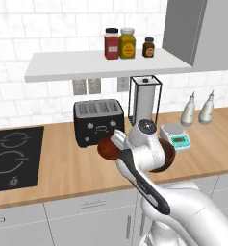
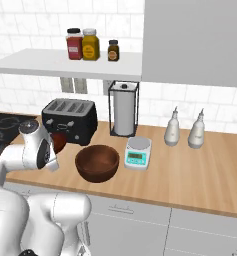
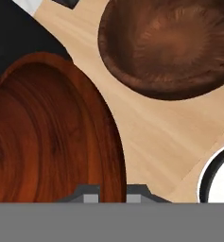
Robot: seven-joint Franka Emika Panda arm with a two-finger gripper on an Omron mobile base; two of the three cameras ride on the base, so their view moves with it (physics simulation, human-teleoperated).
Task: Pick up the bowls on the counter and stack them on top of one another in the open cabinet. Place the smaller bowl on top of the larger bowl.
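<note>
Two bowls on the bench [image 2: 190,175], both in front of the toaster [image 2: 70,119]. Large bowl [image 2: 97,162] sits upright just left of the scale [image 2: 138,152]. Small bowl [image 3: 47,137] is at about 9 o'clock from it, close to the toaster's front; in the right base view only a reddish sliver [image 2: 58,142] shows past the arm.

Gripper [image 3: 113,193] is low over the small bowl's rim. Hand view has the rim's right edge running down between the two fingertips [image 3: 90,194], so one finger looks inside the bowl and one outside. Fingers are spread with the wall in the gap. Probably not pinching yet, but the tips are cut off at the frame bottom, so contact is hard to call.

Step in hand, as I read it: lining up a rim grasp on the small bowl. Shelf [image 1: 77,65] holds three jars [image 1: 127,43] toward its right end; left half is bare. No bowl up there yet, so task is at the start.

Concern: order. Small bowl has to end on top, but the large one needn't go up first. If the small one is taken now it can go straight into the large one on the bench.

Next move calls for:
- close on the rim wall, check it's firm
- lift straight up, clear of the toaster
- swing right, over the large bowl on the bench, to stack it there

Risk: thin-rim pinch, bowl may tilt on lift.
</note>
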